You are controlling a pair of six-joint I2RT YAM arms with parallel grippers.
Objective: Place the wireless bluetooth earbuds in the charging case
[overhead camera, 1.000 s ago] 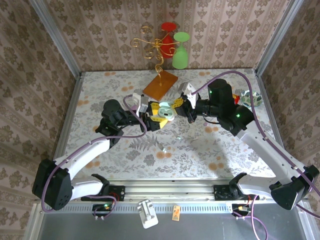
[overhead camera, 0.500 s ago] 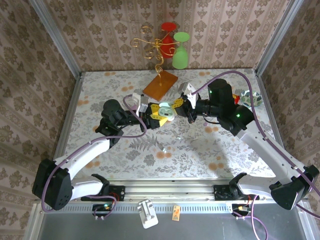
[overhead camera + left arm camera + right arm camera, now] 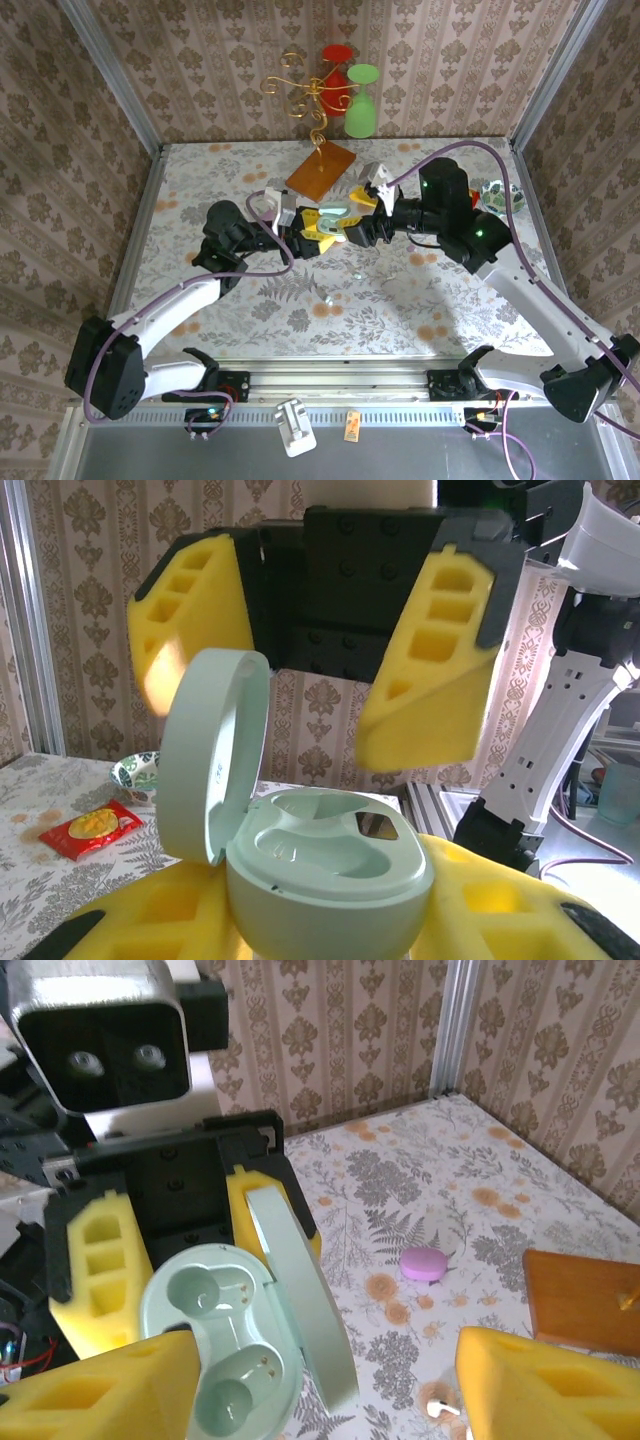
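Note:
The mint-green charging case [image 3: 330, 880] stands with its lid [image 3: 205, 755] swung open, and my left gripper [image 3: 330, 920] is shut on its base between yellow pads. Both wells [image 3: 205, 1295] of the case [image 3: 215, 1345] look empty. My right gripper [image 3: 320, 1400] hangs open just above the case, with nothing between its yellow pads. From above, the left gripper [image 3: 318, 230] and the right gripper [image 3: 357, 216] meet at the case [image 3: 333, 222] mid-table. Two small white earbuds [image 3: 356, 272] [image 3: 328, 297] lie on the table nearer the front.
A wooden board [image 3: 322, 168] lies behind the grippers, with a gold wire stand and a red and a green glass [image 3: 362, 100] at the back wall. A pink pebble-shaped piece [image 3: 425, 1263] lies on the table. A small bowl [image 3: 500, 195] sits at the right.
My right gripper has gone from shut to open over the case. The left gripper has tightened on the case and stayed in place.

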